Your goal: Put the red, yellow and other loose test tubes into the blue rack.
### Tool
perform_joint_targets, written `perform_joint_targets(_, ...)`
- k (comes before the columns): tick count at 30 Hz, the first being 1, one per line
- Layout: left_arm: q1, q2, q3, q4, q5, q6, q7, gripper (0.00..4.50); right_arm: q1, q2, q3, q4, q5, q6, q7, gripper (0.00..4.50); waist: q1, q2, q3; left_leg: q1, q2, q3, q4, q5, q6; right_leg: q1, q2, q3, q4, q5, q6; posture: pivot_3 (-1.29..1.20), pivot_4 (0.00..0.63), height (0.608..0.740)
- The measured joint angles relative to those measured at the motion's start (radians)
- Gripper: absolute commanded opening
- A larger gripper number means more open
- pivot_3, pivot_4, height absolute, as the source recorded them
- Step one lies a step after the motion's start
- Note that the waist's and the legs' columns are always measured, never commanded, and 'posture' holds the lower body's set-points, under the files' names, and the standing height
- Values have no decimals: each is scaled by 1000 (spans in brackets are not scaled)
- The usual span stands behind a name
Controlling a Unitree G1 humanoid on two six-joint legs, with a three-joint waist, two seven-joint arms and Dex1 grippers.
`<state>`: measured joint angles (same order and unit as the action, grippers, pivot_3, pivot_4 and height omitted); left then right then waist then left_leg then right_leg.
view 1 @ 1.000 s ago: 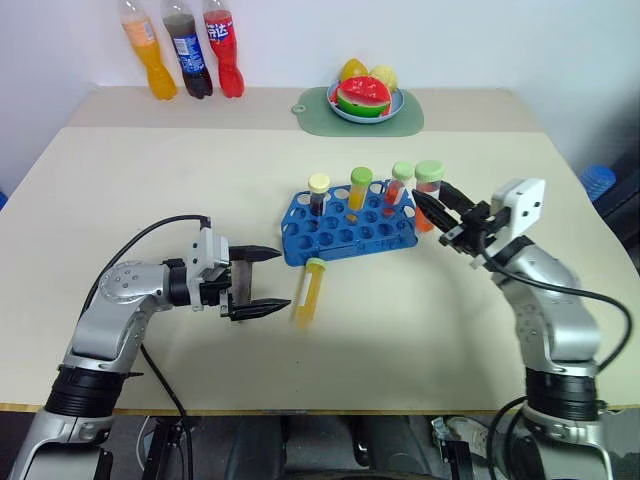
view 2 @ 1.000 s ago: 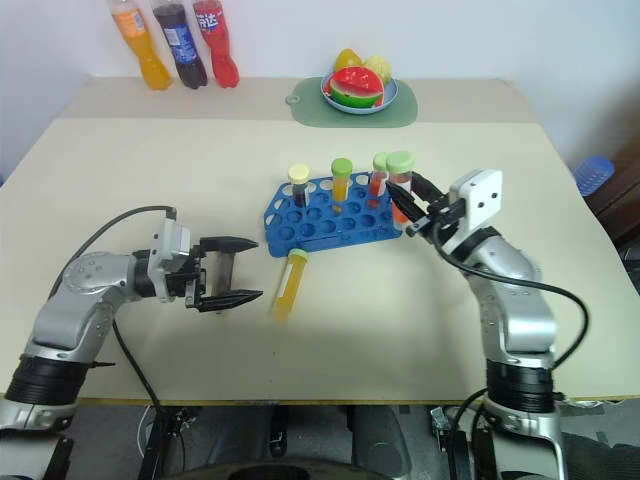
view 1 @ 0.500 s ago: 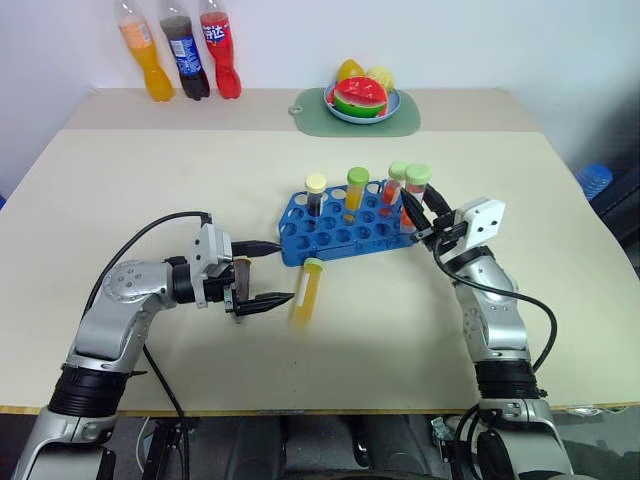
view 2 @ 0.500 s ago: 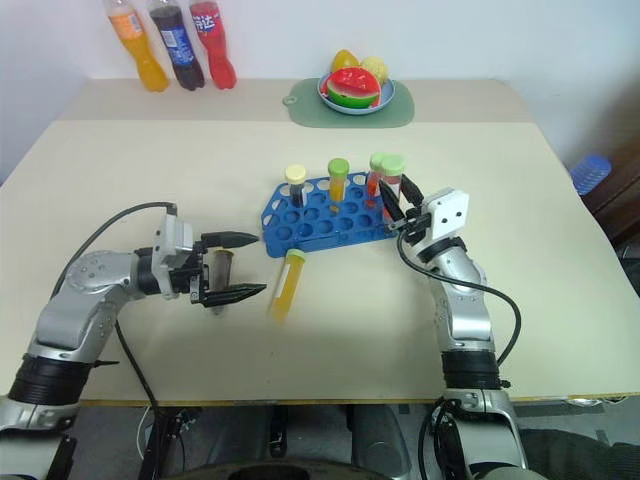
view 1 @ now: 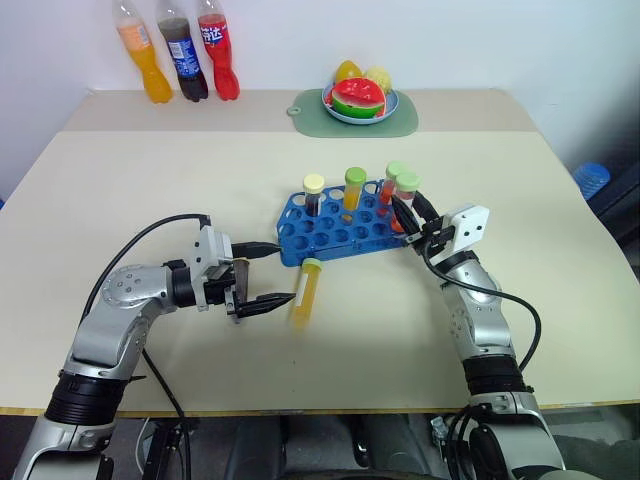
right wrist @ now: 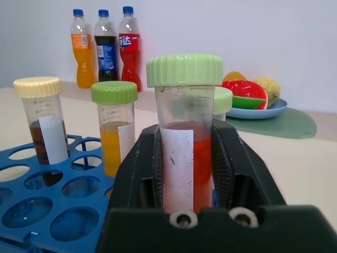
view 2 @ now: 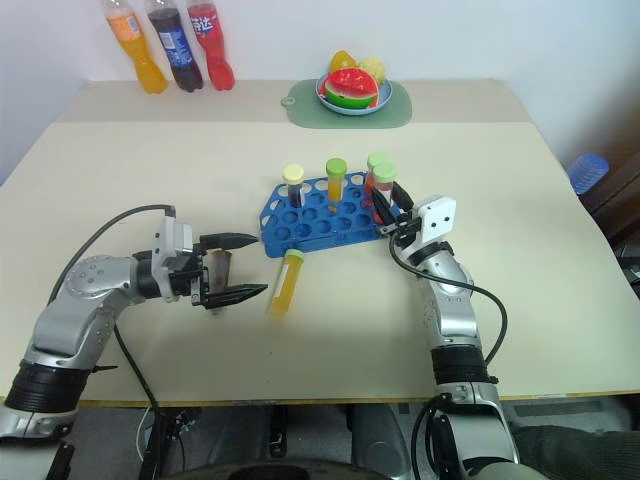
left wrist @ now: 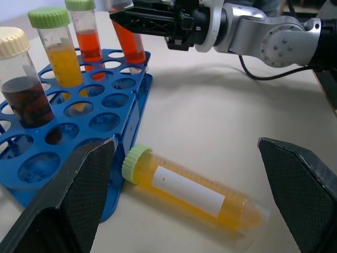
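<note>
Table (view 1: 150, 180): pale beige top; everything listed here sits on it.
Rack (view 1: 340, 235): blue, many round holes, near the middle of the table, between my two grippers.
Tubes standing in rack: three upright along the far row. Dark tube (view 1: 314, 195) with a cream cap at my left end; orange-yellow tube (view 1: 354, 188) with a green cap next to it; a red tube (view 1: 394, 182) with a green cap further to my right.
Red tube in hand (view 1: 406, 197): green cap, white label, upright at the right end of the rack, just beside the standing red tube. I cannot tell whether its bottom is seated in a hole.
My right gripper (view 1: 412, 217): black fingers sit on either side of that red tube, close against its label in the right wrist view (right wrist: 181, 174). I cannot tell whether they are pressing it or just off it.
Loose yellow tube (view 1: 306, 292): green cap, white label, lying on its side on the table just in front of the rack, cap end toward the rack and nearly touching its edge.
My left gripper (view 1: 268, 276): fingers spread wide, empty, pointing toward the lying yellow tube and just beside it, not touching.
Bottles (view 1: 181, 52): three at the far left edge, orange, dark, red.
Plate of fruit (view 1: 362, 98): on a green mat at the far edge, well apart from the rack.
</note>
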<state>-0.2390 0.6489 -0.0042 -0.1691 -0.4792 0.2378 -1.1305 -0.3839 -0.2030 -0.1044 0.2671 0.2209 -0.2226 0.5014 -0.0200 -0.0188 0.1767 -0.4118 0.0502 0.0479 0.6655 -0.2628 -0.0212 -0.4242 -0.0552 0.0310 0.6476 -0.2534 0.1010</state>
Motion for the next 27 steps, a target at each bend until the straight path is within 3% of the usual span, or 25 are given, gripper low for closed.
perform_joint_targets(3,0,-4,0,0,-4,1,2,4500,10,-11,2,-4,-8,2,-8,4265,1,0,0,0,0,0,0,0,0,0,0,0,0,0,0,0,150,740)
perform_joint_targets(10,-1,-31,24,-13,-49,79,72,4500,102,-119,2,-222,-20,111,-11,4265,7,0,0,0,0,0,0,0,0,0,0,1,0,0,0,0,150,740)
perform_joint_targets(14,-8,-45,72,-41,-120,180,154,4500,249,-242,1,-441,8,283,44,4265,8,0,0,0,0,0,0,0,0,0,0,1,0,0,1,0,150,740)
perform_joint_targets(18,-13,-41,110,-50,-165,264,210,4500,331,-298,-20,-640,106,533,34,4265,1,0,0,1,0,0,-1,0,0,0,1,1,0,-1,0,0,150,740)
perform_joint_targets(23,-4,68,110,-11,-154,262,101,4500,279,-372,-23,-879,291,944,-35,4265,1,0,0,2,0,0,-1,0,0,0,1,1,0,-3,-4,0,150,740)
perform_joint_targets(27,-12,116,105,68,-115,223,15,4500,167,-378,-16,-954,464,1191,-70,4265,7,-1,0,1,0,0,-1,0,0,0,0,1,-1,-3,-5,0,150,740)
